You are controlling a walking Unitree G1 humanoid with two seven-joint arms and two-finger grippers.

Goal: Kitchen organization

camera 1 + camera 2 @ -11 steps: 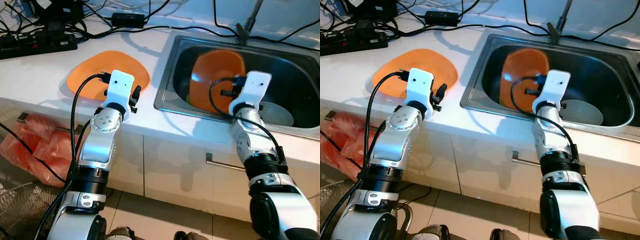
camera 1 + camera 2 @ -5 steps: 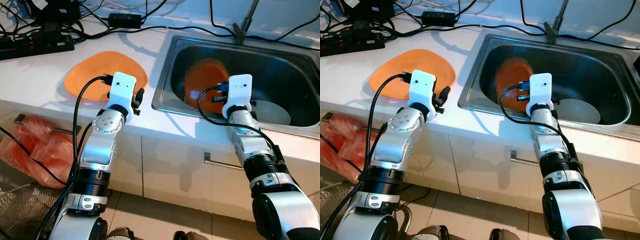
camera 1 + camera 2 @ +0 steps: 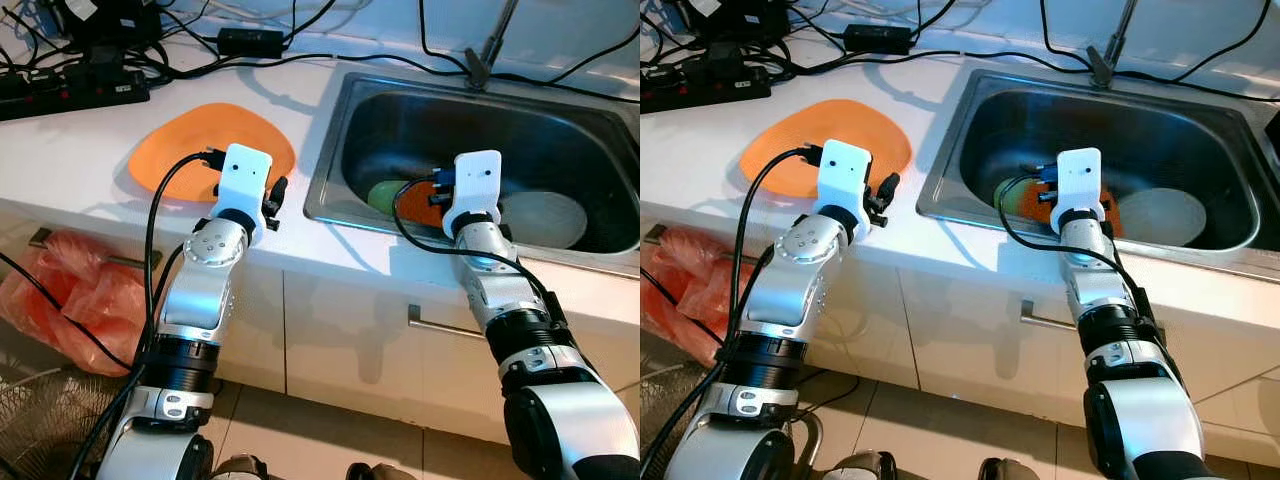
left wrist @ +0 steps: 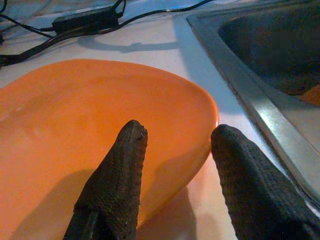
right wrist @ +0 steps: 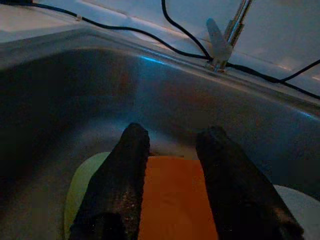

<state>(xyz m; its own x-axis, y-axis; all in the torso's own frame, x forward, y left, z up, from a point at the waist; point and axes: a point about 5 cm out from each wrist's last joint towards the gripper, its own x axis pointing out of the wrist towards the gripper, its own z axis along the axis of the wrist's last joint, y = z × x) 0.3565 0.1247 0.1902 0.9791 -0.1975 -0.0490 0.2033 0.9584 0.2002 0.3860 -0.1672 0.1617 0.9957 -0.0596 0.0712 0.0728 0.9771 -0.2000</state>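
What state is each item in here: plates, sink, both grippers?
Orange plate on counter: lying flat beside the sink.
Orange plate in sink: low, between the right gripper's fingers.
Green plate: flat, underneath.
White plate: flat.
Sink: dry-looking.
Left gripper: open, over plate rim.
Right gripper: straddling orange plate.
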